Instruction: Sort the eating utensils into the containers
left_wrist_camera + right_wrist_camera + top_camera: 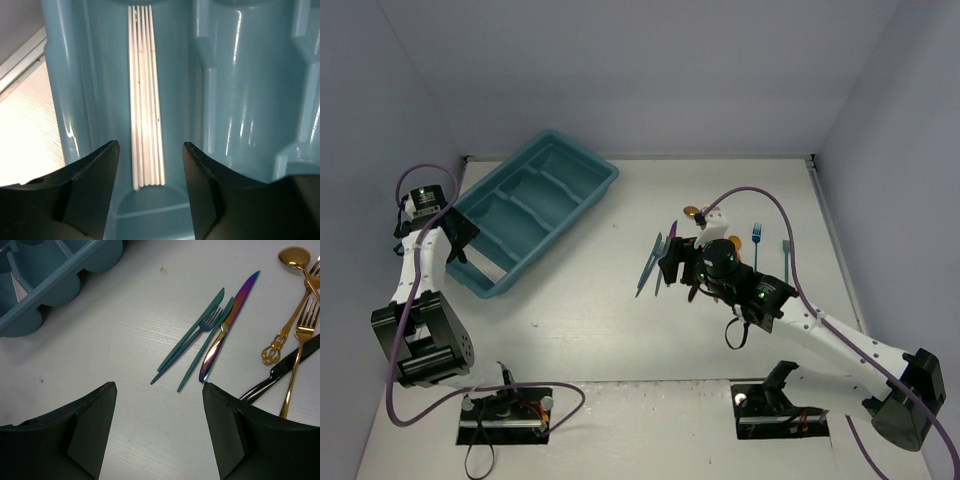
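Cutlery straight ahead of right fingers, handle ends just beyond tips: slim teal-blue fork, iridescent purple knife beside it. Long axes slant from near-centre away to far right on white worktop. Right fingers wide open, empty. Left fingers open, empty, over ribbed compartment of teal-blue plastic cutlery tray, well apart from cutlery. Right arm judged nearer.
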Available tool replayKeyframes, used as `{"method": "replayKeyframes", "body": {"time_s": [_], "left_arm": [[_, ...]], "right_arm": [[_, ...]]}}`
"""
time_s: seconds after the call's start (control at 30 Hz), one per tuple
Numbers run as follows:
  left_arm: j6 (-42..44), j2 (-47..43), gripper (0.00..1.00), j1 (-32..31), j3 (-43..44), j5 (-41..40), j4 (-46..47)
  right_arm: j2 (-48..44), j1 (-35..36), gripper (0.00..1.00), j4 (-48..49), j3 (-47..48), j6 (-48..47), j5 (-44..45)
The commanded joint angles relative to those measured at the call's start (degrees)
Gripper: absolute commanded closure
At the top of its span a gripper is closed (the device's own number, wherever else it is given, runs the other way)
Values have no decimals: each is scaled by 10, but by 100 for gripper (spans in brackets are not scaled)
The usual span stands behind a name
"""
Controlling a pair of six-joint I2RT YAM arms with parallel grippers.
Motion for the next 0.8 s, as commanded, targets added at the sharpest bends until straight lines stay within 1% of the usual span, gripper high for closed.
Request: {"method": "replayKeyframes", "body": {"time_s": [0.0, 0.03, 0.13, 0.27, 0.4, 0.47, 0.57, 0.67, 0.77], "left_arm": [[15, -57, 47, -7, 15, 21, 9], [19, -63, 47, -14, 17, 25, 7], [41, -102, 47, -58, 30, 50, -1], [96, -140, 47, -153, 49, 64, -1], [148, -173, 47, -223, 47, 110, 3], [172, -191, 46, -238, 29, 125, 7], [199, -227, 46, -255, -27, 127, 35], [199, -276, 46, -260, -88, 137, 75], [198, -294, 46, -262, -121, 140, 94]], "right_arm": [[2, -22, 34, 13, 2, 31, 18], [3, -27, 34, 10, 1, 33, 19], [8, -69, 37, -4, -7, 48, 19], [23, -128, 43, -24, -11, 41, 22], [51, -176, 49, -27, -11, 27, -6], [76, -197, 50, -27, -11, 21, -12], [124, -222, 51, -27, -9, 12, -24], [168, -235, 56, -28, -5, 6, -29], [203, -241, 61, -27, -2, 2, -28]]}}
